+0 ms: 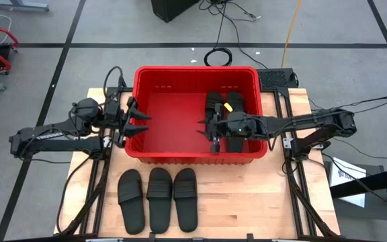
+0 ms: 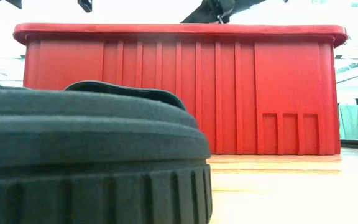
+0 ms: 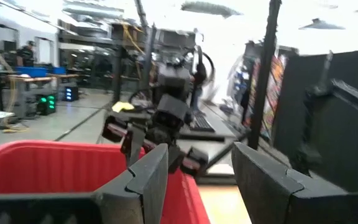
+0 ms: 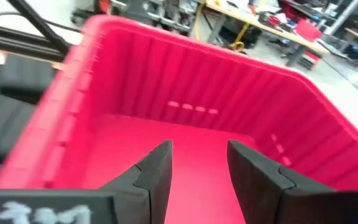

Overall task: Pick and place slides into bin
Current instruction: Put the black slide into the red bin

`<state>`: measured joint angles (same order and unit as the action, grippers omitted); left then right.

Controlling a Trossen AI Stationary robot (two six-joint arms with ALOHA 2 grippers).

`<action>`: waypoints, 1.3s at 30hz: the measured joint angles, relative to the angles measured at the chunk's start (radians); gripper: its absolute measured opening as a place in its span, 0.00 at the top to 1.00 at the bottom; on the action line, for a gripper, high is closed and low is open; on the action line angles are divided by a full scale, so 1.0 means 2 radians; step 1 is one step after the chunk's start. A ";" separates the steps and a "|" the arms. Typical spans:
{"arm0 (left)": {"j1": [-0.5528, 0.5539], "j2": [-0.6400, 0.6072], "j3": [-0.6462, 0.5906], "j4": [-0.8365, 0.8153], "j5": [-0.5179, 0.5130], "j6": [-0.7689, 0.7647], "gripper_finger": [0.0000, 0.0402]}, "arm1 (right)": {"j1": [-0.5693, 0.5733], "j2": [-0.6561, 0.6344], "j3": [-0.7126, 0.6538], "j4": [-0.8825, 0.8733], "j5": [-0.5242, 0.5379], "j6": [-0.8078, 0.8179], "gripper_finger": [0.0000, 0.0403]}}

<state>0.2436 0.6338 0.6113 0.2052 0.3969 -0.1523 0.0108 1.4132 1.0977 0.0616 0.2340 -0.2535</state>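
Note:
The red bin stands at the table's middle far side. Two black slides lie side by side on its floor at the right, partly hidden by my right arm. Three more slides lie in a row on the table in front of the bin; one fills the low view. My left gripper is open and empty above the bin's left rim, pointing right. My right gripper is open and empty over the bin's inside, pointing left.
The bin's walls rise high above the wooden table top. Free table lies right of the three slides. The arms face each other across the bin; my right arm shows in the left wrist view. Cables and carts stand on the floor beyond.

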 joint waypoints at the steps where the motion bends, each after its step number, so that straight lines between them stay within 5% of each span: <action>1: -0.007 0.000 0.000 -0.009 0.000 0.007 0.55 | 0.006 0.000 0.000 0.000 0.000 0.004 0.65; 17: -0.162 0.000 0.000 -0.008 -0.033 0.030 0.55 | 0.122 0.000 0.000 0.084 -0.002 0.025 0.65; 29: -0.291 0.009 0.000 0.015 -0.150 0.053 0.55 | 0.200 0.005 0.000 0.114 -0.002 0.013 0.65; 39: -0.356 0.084 0.000 0.105 -0.186 0.072 0.55 | 0.252 0.006 0.000 0.134 -0.002 -0.001 0.65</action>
<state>-0.4685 0.8013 0.6113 0.4161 0.0247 -0.0079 0.5142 1.4252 1.0973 0.3302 0.2306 -0.2563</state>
